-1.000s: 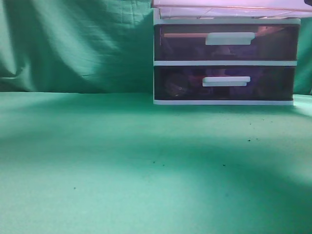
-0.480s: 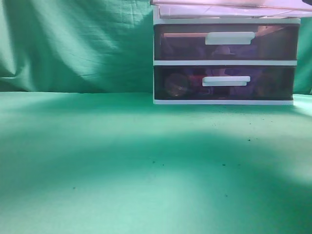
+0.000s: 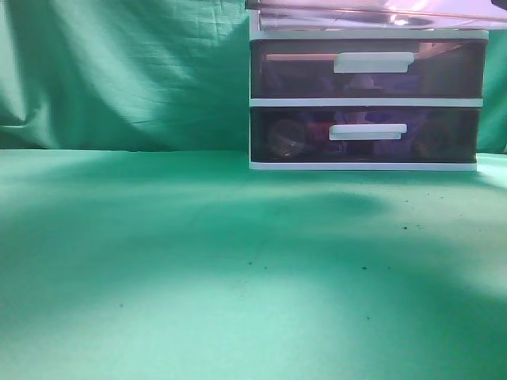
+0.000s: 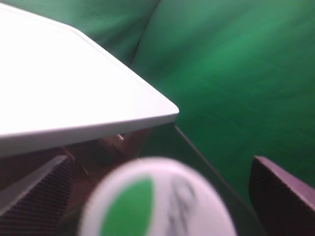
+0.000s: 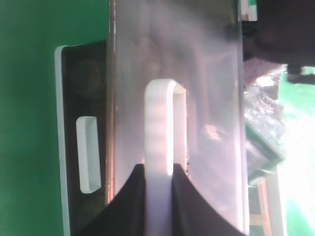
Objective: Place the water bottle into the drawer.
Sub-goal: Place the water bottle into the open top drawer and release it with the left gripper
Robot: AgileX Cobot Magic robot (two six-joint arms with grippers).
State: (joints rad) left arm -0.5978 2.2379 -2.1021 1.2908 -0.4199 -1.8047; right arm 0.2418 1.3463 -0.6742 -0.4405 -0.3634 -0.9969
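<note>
The drawer cabinet (image 3: 364,103) stands at the back right of the green table, with dark see-through drawers and white handles. Its top drawer (image 3: 372,16) shows only at the upper edge of the exterior view. Neither gripper shows in that view. In the right wrist view my right gripper (image 5: 158,169) is shut on the white handle (image 5: 160,123) of the top drawer (image 5: 206,98). In the left wrist view my left gripper (image 4: 160,189) holds the water bottle (image 4: 147,206), a blurred white round end with a green mark, just beside the cabinet's white top (image 4: 64,88).
Two lower drawers (image 3: 364,71) are closed, with dim objects inside the lowest one (image 3: 289,138). A green cloth (image 3: 119,71) hangs behind the table. A lower drawer handle (image 5: 88,152) shows in the right wrist view.
The shadows on the table have shifted. The strip of the top drawer at the upper edge has shifted slightly. Objects inside the lowest drawer show more clearly.
</note>
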